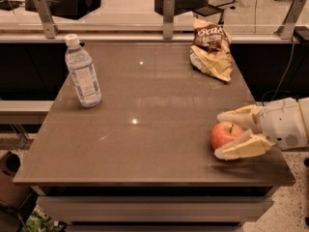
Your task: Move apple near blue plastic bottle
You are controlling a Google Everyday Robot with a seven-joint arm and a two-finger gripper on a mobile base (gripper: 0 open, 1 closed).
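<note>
Spread wide, the claw (219, 135) reaches in from the right edge of the frame, its two pale fingers (240, 148) set on either side of the apple (225, 134) and not clamped on it. One finger lies just above the fruit and the other along its lower side, where it looks to be touching or nearly so. The apple sits upright, stem up, at the lower right of the brown surface (145, 129), near the front edge. The blue plastic bottle (83, 74) stands upright at the upper left, well apart from the apple, its white cap on top. A crumpled brown and yellow chip bag (211, 50) lies at the upper right, near the back edge. Metal posts (168, 16) rise behind the surface.
</note>
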